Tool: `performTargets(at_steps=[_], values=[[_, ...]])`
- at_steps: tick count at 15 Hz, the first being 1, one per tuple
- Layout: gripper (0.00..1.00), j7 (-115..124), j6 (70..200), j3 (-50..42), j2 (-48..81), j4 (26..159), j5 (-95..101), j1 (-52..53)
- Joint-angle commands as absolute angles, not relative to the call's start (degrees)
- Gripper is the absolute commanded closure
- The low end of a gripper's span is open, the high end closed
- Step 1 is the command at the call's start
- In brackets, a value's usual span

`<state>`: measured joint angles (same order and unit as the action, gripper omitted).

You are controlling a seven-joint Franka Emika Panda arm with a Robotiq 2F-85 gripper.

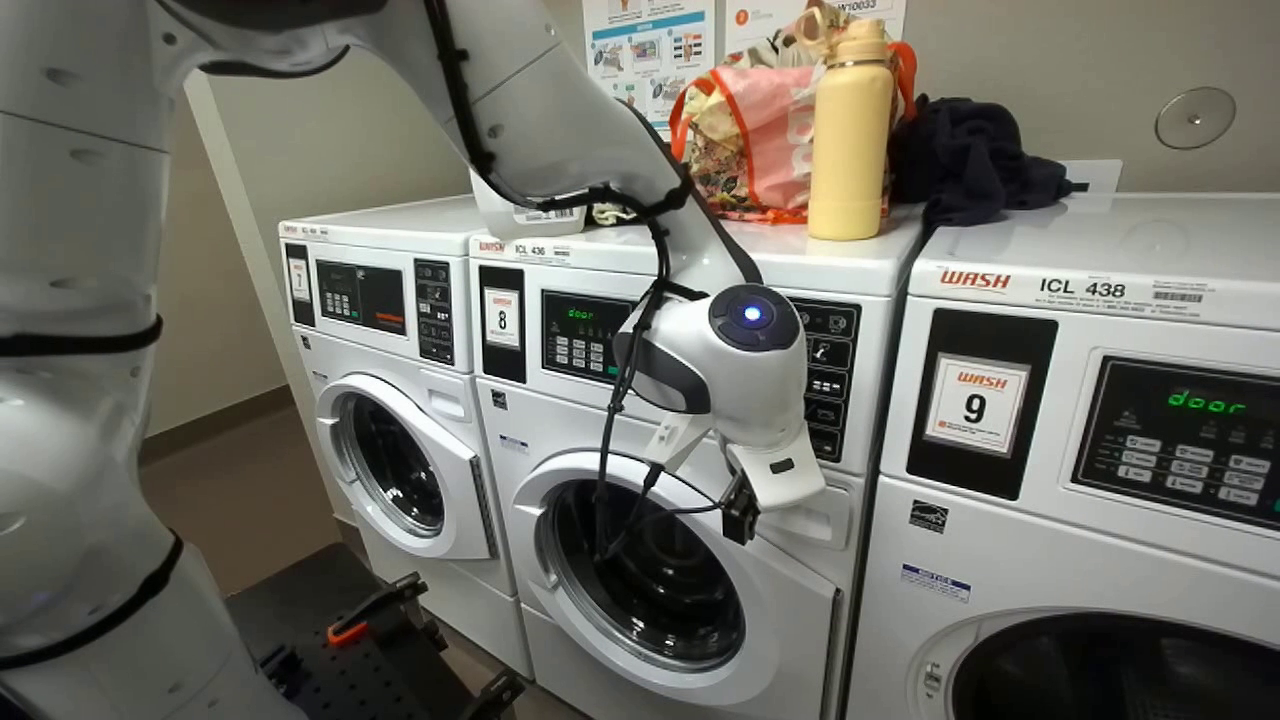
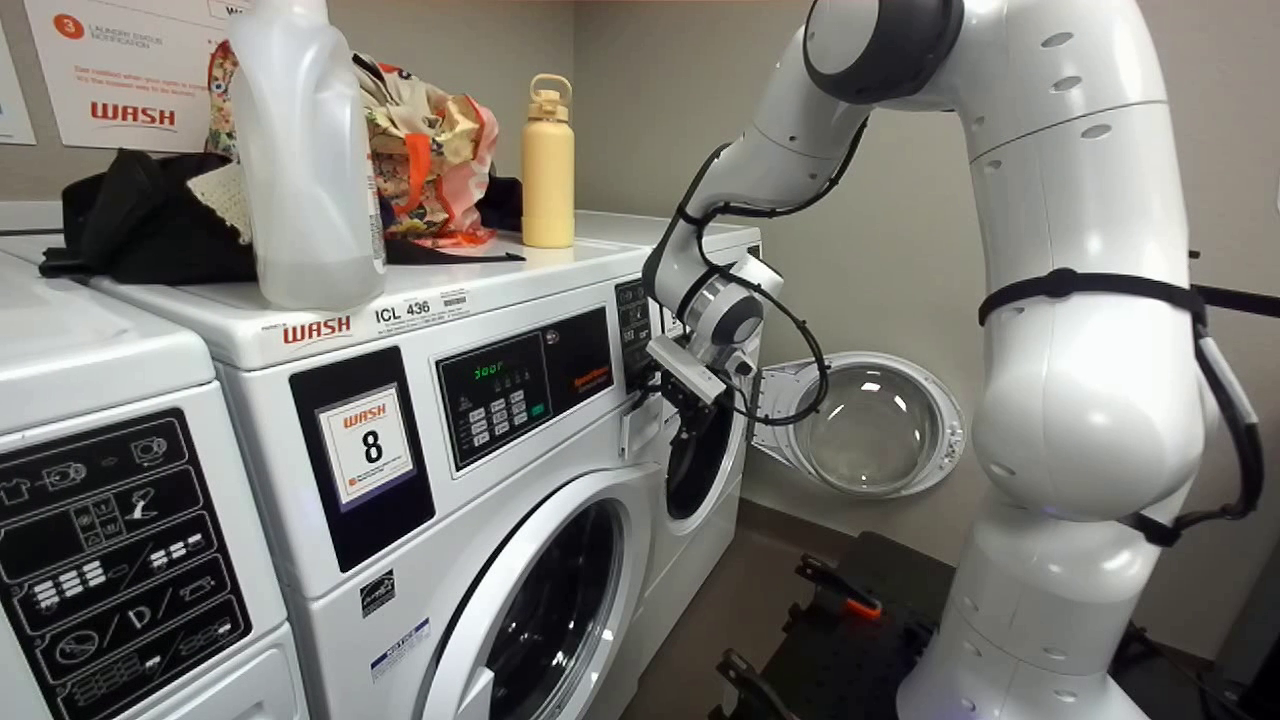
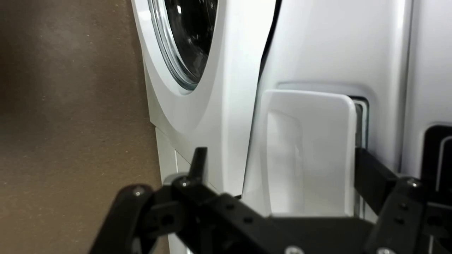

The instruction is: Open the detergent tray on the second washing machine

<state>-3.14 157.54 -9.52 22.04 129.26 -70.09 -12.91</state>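
The second washing machine point(image 1: 640, 425) is the white washer with the "8" card, also in an exterior view point(image 2: 460, 505). Its white detergent tray point(image 3: 321, 151) fills the middle of the wrist view and stands out slightly from the fascia, with a narrow gap along its right edge. It also shows in both exterior views point(image 1: 827, 515) point(image 2: 638, 428), partly behind the gripper. My gripper point(image 3: 281, 160) is open around the tray front, also in both exterior views point(image 1: 740, 512) point(image 2: 683, 418). The right finger sits at the gap, against the tray's edge. The left finger stands apart from the tray.
The slightly open round door point(image 1: 790, 620) lies just below the tray. Washer 9 point(image 1: 900, 650) stands beside it, with its round door point(image 2: 950, 425) swung open. A jug point(image 2: 310, 210), bottle point(image 1: 850, 150) and bag point(image 1: 775, 140) stand on top. Cables hang from the arm.
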Motion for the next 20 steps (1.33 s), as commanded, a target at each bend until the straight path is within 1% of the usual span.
performTargets(at_steps=[1, 20], values=[[0.00, -1.62, 158.18, -10.09, 22.45, 130.53, -68.10, -12.25], [0.00, 0.77, 157.56, -11.04, 21.48, 133.51, -64.98, -12.31]])
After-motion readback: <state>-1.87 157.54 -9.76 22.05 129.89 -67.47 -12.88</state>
